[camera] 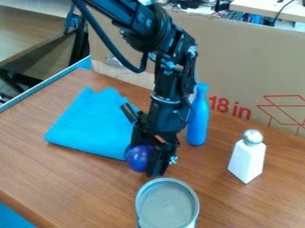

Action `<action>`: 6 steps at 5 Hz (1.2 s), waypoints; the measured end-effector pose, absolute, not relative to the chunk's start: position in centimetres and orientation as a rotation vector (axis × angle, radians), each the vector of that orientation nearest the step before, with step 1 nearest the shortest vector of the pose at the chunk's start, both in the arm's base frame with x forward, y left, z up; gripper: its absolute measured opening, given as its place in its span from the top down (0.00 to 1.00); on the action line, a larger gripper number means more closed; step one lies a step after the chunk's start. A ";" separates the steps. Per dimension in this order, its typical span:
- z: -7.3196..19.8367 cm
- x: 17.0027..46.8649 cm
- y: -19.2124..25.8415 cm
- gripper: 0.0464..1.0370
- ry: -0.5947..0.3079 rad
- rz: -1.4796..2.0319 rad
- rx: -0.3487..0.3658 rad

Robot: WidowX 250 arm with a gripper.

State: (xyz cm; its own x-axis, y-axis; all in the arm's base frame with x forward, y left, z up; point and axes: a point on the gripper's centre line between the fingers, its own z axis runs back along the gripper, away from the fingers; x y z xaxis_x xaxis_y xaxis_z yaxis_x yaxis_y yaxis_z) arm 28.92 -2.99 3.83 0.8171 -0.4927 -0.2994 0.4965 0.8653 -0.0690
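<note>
The black gripper (147,156) hangs down over the middle of the table, open around a dark blue-purple ball (138,158). Part of the ball is hidden by the right finger, and its left side shows. A folded bright blue cloth (95,123) lies flat to the left, its right corner just behind the ball. Behind and to the right of the gripper stands a blue bottle (198,122). An open round metal can (167,205) is close in front of the gripper. Farther right, a white tapered shaker with a silver top (247,159) stands upright.
The brown wooden table (77,178) has a blue edge along its left side. A large cardboard panel (247,67) with red print rises along the back. Another table (26,29) is beyond at the upper left.
</note>
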 end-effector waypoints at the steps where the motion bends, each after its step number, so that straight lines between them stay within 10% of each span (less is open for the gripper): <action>1: 3.4 28.3 -1.8 0.21 0.398 -0.534 0.075; 4: 2.9 28.6 -2.4 0.03 0.460 -0.647 0.013; 6: 7.2 27.8 -1.0 0.04 0.258 -0.539 -0.044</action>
State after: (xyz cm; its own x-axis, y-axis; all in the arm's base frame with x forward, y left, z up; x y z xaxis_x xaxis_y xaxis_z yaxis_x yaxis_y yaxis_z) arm 27.77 -0.96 7.20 0.8266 -0.5133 -0.2308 0.5022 0.8578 -0.1090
